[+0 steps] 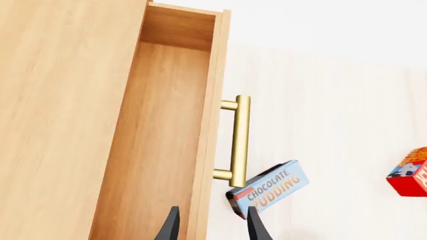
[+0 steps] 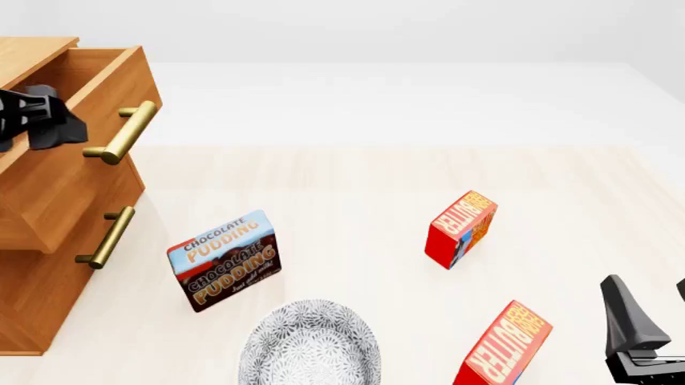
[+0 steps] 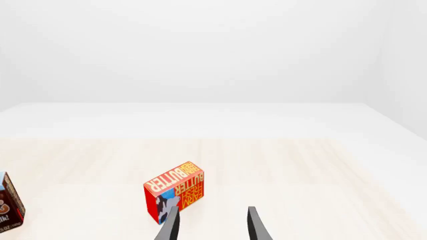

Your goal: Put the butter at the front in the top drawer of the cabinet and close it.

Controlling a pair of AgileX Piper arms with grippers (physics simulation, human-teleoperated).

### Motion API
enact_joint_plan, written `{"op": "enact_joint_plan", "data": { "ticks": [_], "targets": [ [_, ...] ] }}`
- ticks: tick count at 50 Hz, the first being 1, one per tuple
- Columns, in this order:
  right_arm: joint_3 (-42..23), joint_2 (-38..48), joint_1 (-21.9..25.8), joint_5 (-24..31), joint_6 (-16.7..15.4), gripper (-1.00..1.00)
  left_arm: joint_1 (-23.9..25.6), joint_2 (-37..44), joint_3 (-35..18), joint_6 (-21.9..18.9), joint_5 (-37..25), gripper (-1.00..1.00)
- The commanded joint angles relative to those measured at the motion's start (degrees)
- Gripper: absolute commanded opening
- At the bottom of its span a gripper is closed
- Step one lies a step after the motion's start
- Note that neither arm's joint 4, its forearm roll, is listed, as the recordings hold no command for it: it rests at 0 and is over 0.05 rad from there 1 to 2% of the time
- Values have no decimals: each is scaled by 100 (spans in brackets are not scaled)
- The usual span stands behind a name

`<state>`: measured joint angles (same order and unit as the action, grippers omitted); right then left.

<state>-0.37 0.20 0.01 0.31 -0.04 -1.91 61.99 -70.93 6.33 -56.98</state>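
The butter [image 2: 501,350] at the front stands tilted at the table's near edge, red with yellow lettering. My right gripper [image 2: 650,311] is open just right of it, apart from it and holding nothing. By the right gripper's [image 3: 212,225] left finger in the right wrist view I see the farther butter carton [image 3: 175,191]. The cabinet [image 2: 43,241] stands at the left with its top drawer [image 2: 102,96] pulled out. My left gripper [image 2: 43,120] hangs open over that drawer. In the left wrist view the left gripper [image 1: 213,225] is above the drawer's front board, near the brass handle [image 1: 239,140].
A second butter carton [image 2: 463,228] stands mid-table. A Chocolate Pudding box [image 2: 224,261] stands right of the lower drawer's handle [image 2: 107,237]. A patterned bowl [image 2: 310,349] sits at the near edge. The open drawer's inside [image 1: 160,140] holds nothing.
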Motion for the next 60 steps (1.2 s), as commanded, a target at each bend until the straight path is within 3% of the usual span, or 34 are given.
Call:
{"op": "enact_joint_plan", "data": {
  "ticks": [1, 42, 60],
  "targets": [
    [3, 1, -1, -8, -1, 100, 176, 123, 59, 55, 113, 100],
    [4, 2, -1, -8, 1, 100, 875, 507, -199, 157, 105, 100],
    [4, 2, -1, -8, 2, 100, 1534, 629, -47, 346, 273, 100]
  ]
}}
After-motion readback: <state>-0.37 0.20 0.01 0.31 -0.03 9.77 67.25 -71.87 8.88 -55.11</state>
